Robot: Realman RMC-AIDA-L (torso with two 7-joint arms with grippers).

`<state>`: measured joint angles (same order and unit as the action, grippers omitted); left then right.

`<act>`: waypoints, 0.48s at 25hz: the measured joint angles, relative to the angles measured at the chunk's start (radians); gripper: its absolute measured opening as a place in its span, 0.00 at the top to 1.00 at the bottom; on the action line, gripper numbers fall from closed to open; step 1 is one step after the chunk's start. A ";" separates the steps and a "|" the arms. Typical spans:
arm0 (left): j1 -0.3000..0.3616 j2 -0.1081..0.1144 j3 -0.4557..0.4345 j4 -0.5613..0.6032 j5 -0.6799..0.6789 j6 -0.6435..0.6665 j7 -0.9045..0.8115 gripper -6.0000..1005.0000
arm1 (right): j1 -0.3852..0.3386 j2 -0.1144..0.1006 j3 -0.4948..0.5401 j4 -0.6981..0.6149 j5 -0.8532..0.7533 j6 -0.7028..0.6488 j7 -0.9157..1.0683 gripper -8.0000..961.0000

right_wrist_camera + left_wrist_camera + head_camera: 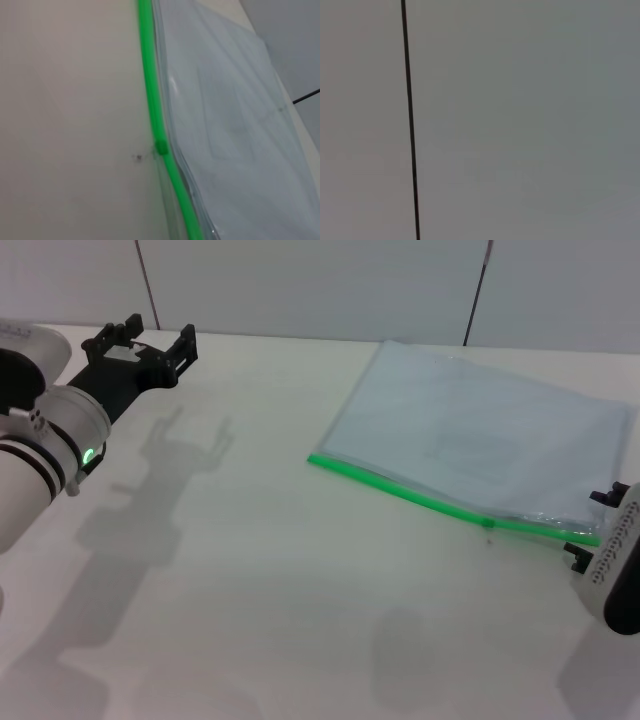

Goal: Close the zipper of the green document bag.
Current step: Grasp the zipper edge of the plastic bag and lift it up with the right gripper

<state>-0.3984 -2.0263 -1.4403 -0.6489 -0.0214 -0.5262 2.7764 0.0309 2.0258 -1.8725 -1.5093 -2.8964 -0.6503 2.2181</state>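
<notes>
The flat translucent pale blue-grey green document bag (480,440) lies at the frame's right, its bright green zipper (400,487) along the near edge. The right gripper (600,530) sits at the strip's right end, fingers unclear. The left gripper (140,340), spread, hovers upper left over the white table (250,590).

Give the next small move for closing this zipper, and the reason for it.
Probably ease the right gripper along the zipper toward the slider tab, to take hold of it. The tab sits partway along the green strip, and the green document bag gapes between it and the right gripper's end. The left gripper hangs far off, jaws open.
</notes>
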 joint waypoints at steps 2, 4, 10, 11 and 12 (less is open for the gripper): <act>-0.001 0.000 0.000 0.000 0.000 0.000 0.000 0.28 | 0.017 0.000 0.001 0.023 0.000 -0.001 0.000 0.30; -0.002 0.000 0.000 0.000 0.000 0.000 0.000 0.28 | 0.032 0.000 0.002 0.041 0.000 -0.003 0.000 0.30; -0.003 0.000 0.000 0.000 0.002 0.000 0.000 0.28 | 0.045 0.001 -0.002 0.058 -0.001 -0.004 -0.001 0.30; -0.003 0.000 0.000 0.000 0.002 0.000 0.000 0.28 | 0.046 0.001 0.000 0.058 -0.001 -0.001 -0.001 0.30; -0.004 0.000 0.000 0.001 0.002 0.000 0.000 0.28 | 0.048 0.000 0.002 0.060 -0.001 0.002 -0.001 0.30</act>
<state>-0.4021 -2.0263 -1.4404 -0.6482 -0.0198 -0.5261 2.7765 0.0791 2.0263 -1.8709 -1.4497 -2.8977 -0.6484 2.2174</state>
